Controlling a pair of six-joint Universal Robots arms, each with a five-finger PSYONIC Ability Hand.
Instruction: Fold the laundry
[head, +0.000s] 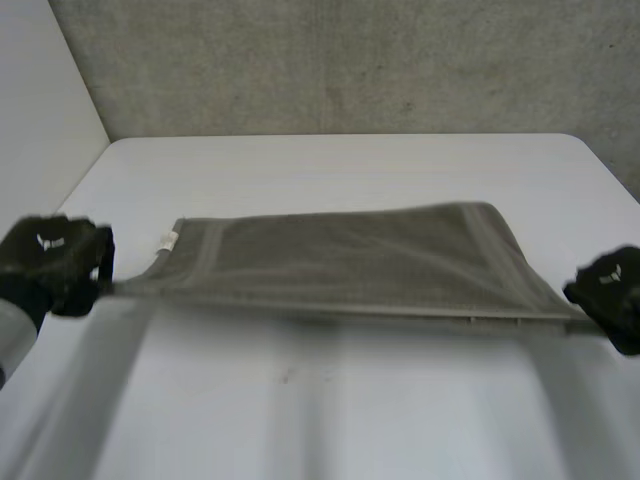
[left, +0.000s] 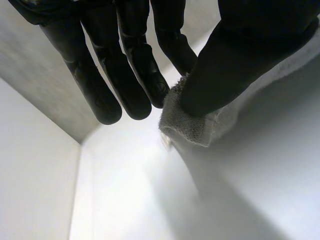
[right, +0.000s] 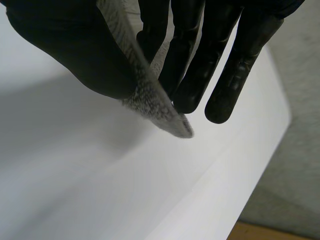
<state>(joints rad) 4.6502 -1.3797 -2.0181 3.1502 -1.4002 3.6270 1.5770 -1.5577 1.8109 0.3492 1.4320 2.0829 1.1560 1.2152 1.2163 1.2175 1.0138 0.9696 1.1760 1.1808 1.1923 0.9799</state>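
Step in hand, judged from the layout: the 1st fold of the towel (head: 350, 260). The towel is stretched taut between the 2 hands. Its near edge is raised above the desk (head: 330, 170), and its far part appears to rest on the desk surface. The left hand (head: 55, 260) pinches 1 near corner between thumb and fingers, and its other fingers extend straight beside the pinch. The right hand (head: 610, 290) pinches the opposite near corner in the same manner, with the thumb pressed against the fingers. The next move likely calls for both hands to carry the near edge forward at equal height and speed — with even tension across the cloth — then lower it onto the far edge so that the corners align before release.
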